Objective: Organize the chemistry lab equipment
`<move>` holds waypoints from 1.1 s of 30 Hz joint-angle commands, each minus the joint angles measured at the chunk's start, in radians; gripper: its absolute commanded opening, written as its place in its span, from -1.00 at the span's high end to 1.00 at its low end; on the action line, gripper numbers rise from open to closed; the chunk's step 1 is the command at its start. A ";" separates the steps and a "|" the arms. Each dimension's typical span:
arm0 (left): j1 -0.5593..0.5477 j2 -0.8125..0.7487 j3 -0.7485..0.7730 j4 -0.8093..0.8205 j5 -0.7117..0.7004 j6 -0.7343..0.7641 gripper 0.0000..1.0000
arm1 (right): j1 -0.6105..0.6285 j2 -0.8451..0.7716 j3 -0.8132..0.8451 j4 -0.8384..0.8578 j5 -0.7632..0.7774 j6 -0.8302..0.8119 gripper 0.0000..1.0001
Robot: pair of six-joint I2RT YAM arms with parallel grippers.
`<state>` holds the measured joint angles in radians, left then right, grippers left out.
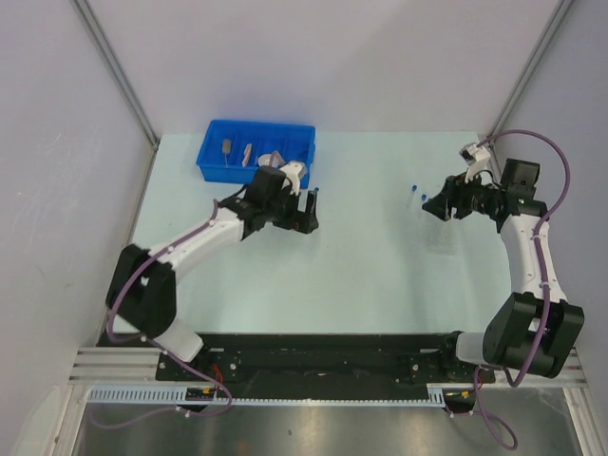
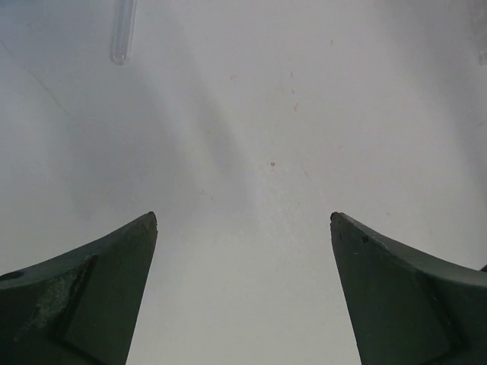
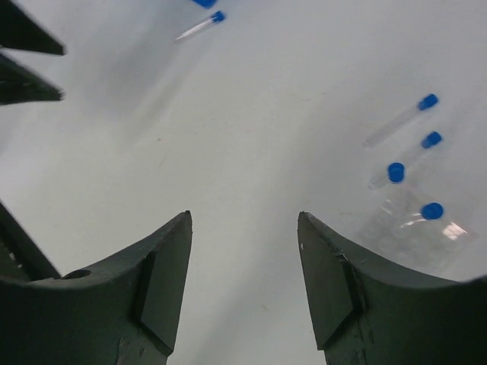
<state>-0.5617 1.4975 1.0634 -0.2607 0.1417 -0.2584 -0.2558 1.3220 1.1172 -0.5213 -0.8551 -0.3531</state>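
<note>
Blue bin (image 1: 223, 173) at the back left, left gripper (image 1: 310, 211) just beside it, right gripper (image 1: 432, 206) near blue-capped tubes (image 1: 416, 190)

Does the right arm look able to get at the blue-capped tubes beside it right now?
Probably yes. The right hand is open and empty, the blue-capped tubes stand close off to one side of it, and nothing shows in between to block the way.
</note>
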 commanded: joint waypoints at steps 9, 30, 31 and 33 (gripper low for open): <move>0.016 0.547 0.639 -0.445 -0.139 0.159 -0.93 | -0.005 -0.014 -0.056 -0.135 -0.282 -0.144 -0.32; 0.025 0.928 1.106 -0.592 -0.246 0.234 -0.17 | -0.011 -0.075 -0.171 -0.057 -0.326 -0.155 -0.54; 0.026 0.931 1.113 -0.591 -0.245 0.234 -0.16 | -0.011 -0.076 -0.171 -0.057 -0.326 -0.155 -0.54; 0.028 0.938 1.123 -0.588 -0.243 0.234 -0.14 | -0.013 -0.081 -0.174 -0.057 -0.329 -0.156 -0.54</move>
<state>-0.5480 2.4161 2.1292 -0.8410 -0.0887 -0.0700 -0.2611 1.2682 0.9482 -0.6037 -1.1545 -0.4915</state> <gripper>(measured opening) 0.580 0.770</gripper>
